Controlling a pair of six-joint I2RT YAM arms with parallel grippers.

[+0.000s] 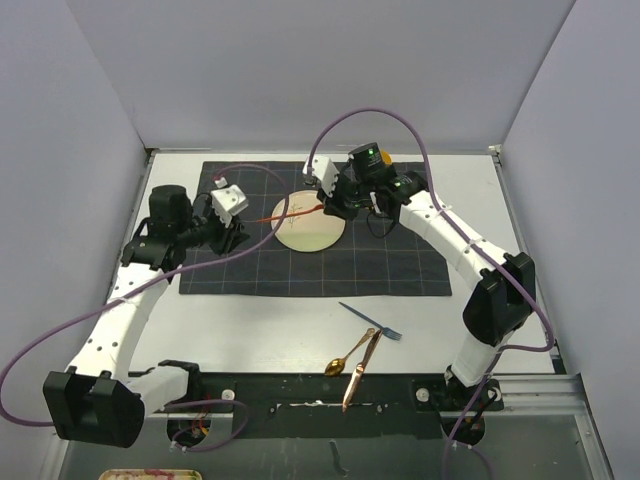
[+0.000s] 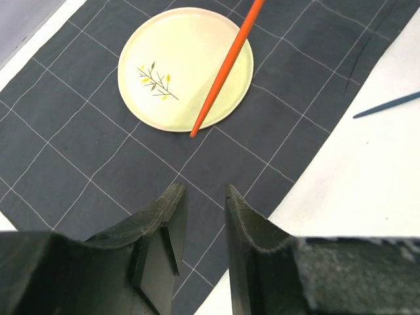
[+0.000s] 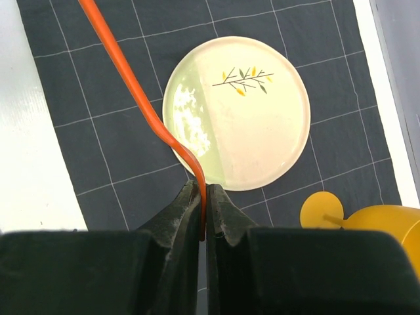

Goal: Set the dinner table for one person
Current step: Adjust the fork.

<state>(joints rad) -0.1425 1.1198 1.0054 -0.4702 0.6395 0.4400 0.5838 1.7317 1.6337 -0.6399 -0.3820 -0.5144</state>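
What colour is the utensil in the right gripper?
Orange. The utensil is pinched in the right gripper and shows clearest in the right wrist view.

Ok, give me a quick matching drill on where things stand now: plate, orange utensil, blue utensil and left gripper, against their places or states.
Things:
1. plate
2. orange utensil
3. blue utensil
4. left gripper

Places or states:
A. clamped in the right gripper
B. lying on the bare white tabletop
C. jaws apart, nothing between them
D. flat on the dark grid cloth

Pairs: 1-D, 2-A, 3-B, 4-C
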